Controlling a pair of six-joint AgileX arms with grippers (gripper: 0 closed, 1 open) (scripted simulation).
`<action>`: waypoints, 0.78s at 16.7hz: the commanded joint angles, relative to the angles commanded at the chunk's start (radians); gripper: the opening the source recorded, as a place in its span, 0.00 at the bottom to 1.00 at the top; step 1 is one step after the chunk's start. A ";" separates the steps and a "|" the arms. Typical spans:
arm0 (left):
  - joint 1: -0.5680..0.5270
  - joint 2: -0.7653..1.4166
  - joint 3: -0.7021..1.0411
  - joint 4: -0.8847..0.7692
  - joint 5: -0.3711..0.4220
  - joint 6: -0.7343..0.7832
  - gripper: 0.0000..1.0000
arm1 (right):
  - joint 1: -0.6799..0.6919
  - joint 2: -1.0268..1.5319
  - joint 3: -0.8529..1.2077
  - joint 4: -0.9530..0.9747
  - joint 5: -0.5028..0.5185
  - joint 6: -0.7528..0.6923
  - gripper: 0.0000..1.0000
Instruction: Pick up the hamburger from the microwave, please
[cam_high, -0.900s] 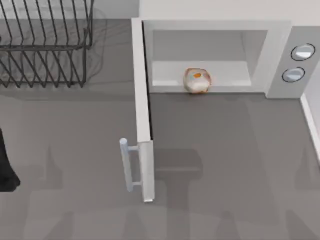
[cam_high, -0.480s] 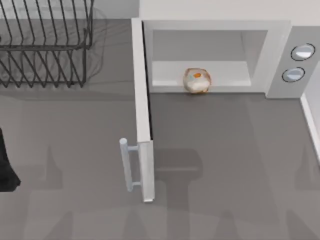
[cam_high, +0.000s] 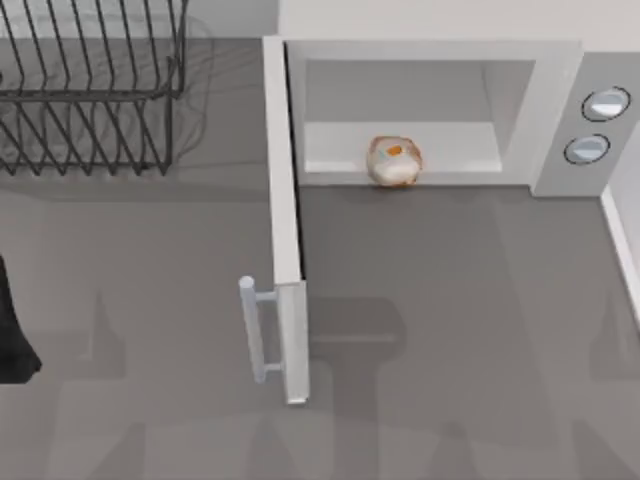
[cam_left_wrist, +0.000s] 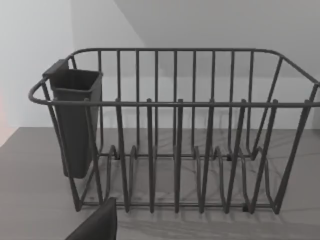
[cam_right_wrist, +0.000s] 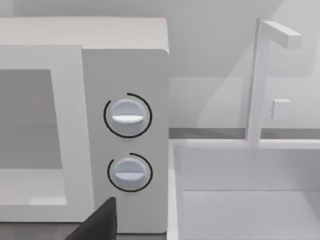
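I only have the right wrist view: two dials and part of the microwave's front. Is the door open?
Observer: Yes. In the top view the door is swung wide open, hinged at the left side of the microwave.
Operator: And the hamburger?
Observer: The hamburger sits at the front edge of the cavity floor, with nothing touching it.
Operator: Anything else nearby?
Observer: A dish rack stands left of the door, apart from it.

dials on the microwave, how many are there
2, both on the microwave panel at the table's right: the upper dial and the lower dial just below it. The right wrist view shows the same two.
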 joint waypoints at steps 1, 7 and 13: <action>0.000 0.000 0.000 0.000 0.000 0.000 1.00 | 0.000 0.000 0.000 0.000 0.000 0.000 1.00; 0.000 0.000 0.000 0.000 0.000 0.000 1.00 | 0.000 0.000 0.000 0.000 0.000 0.000 1.00; 0.000 0.000 0.000 0.000 0.000 0.000 1.00 | 0.025 0.096 0.045 0.034 0.024 0.010 1.00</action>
